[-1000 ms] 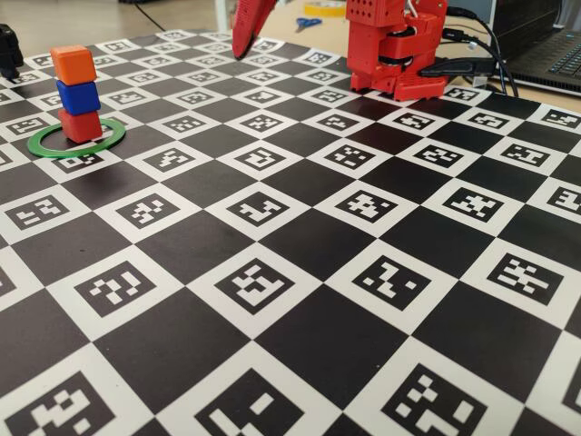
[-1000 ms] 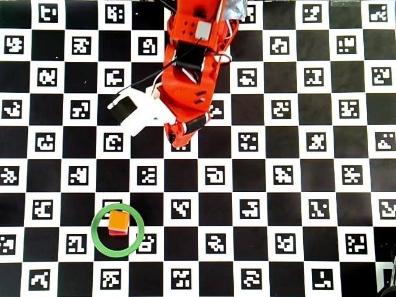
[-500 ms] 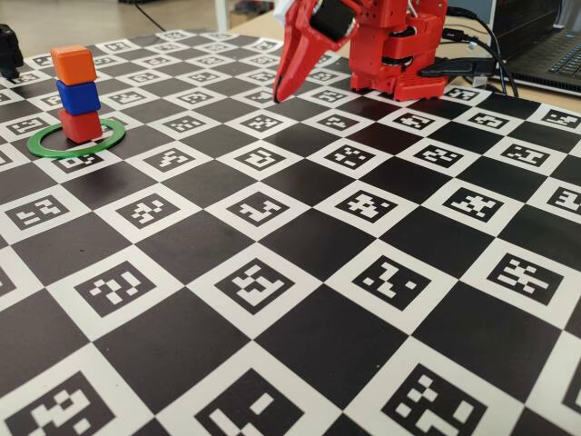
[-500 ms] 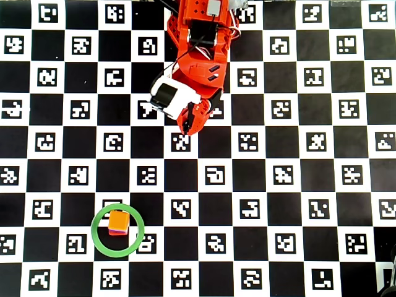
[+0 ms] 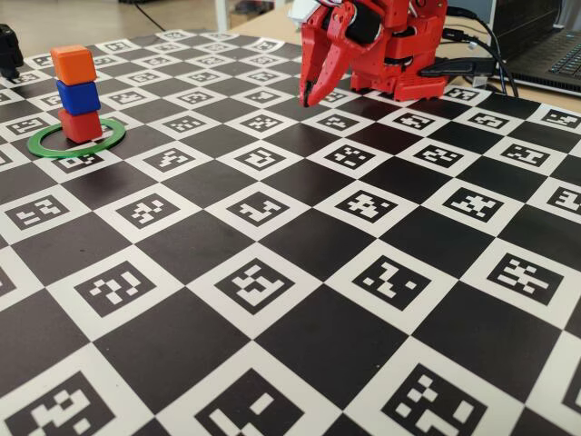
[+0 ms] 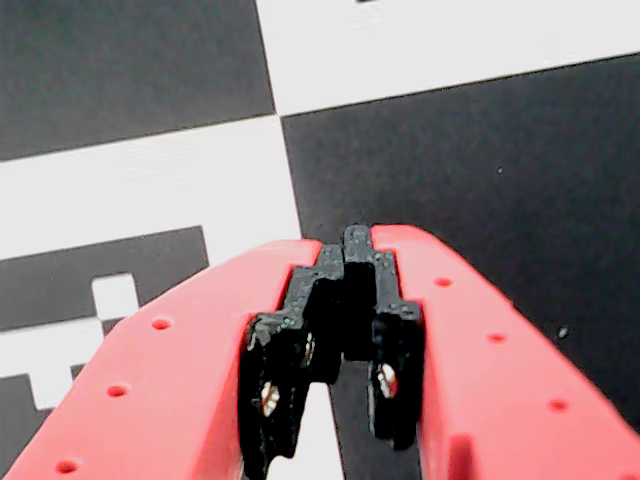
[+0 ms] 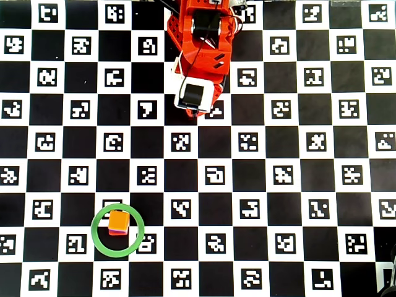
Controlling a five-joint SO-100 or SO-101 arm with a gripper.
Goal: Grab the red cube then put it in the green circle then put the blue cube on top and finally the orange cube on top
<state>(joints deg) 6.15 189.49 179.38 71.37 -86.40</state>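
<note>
Your gripper [image 5: 311, 98] has swung back near the worktop's far edge, closed and empty, so the red-blue-orange cube stack [image 5: 76, 94] in the green circle [image 5: 47, 148] looks finished.

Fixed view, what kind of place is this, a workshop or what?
Probably a robotics lab or hobby desk: a checkerboard mat of printed markers covers the table, a laptop sits behind the arm's base, and scissors lie beyond.

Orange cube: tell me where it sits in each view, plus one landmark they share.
Fixed view: orange cube upper left, topping the stack.
Overhead view: lower left, inside the green circle.
Wrist view: not in it; only the pincer, empty.
Landmark: the green circle.
</note>
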